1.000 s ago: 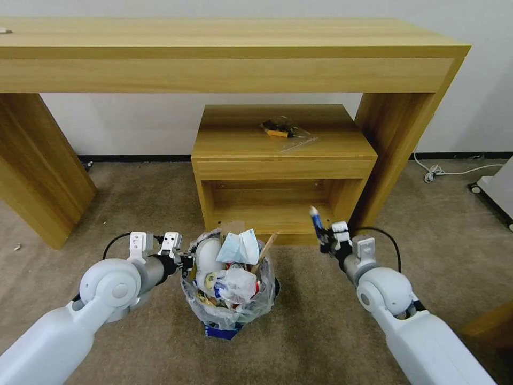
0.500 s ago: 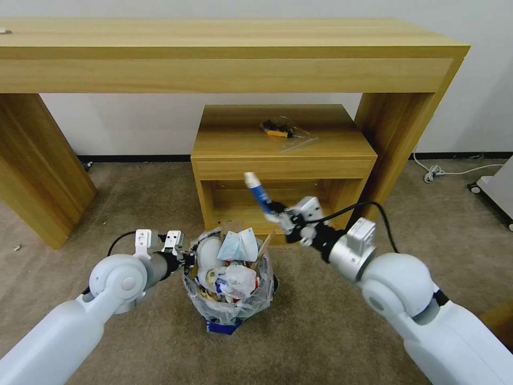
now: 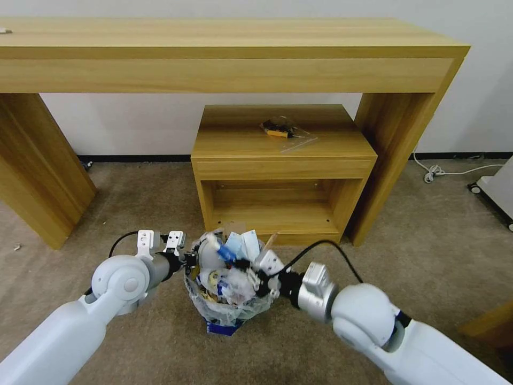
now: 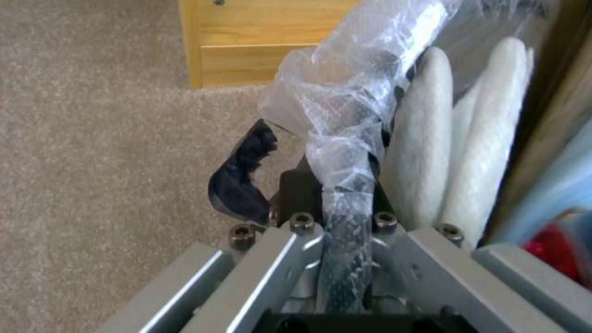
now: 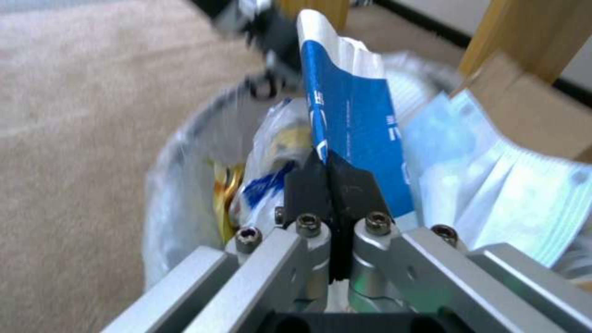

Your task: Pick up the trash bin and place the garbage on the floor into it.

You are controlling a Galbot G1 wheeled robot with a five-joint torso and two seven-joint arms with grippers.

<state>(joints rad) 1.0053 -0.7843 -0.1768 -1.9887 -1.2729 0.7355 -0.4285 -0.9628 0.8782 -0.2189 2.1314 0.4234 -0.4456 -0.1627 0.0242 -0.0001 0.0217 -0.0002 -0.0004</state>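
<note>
Your right gripper point(image 5: 332, 178), jaws pinched on the blue-white packet point(image 5: 354, 125), sits directly over the heaped trash bin point(image 3: 228, 310); the packet's long axis points away toward the far-left rim, where your left gripper point(image 4: 345, 217) clamps the bag-lined edge.

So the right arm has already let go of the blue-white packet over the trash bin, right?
Not yet. The right wrist view shows the right gripper with its jaws shut on the blue-white packet, held over the trash bin.
</note>
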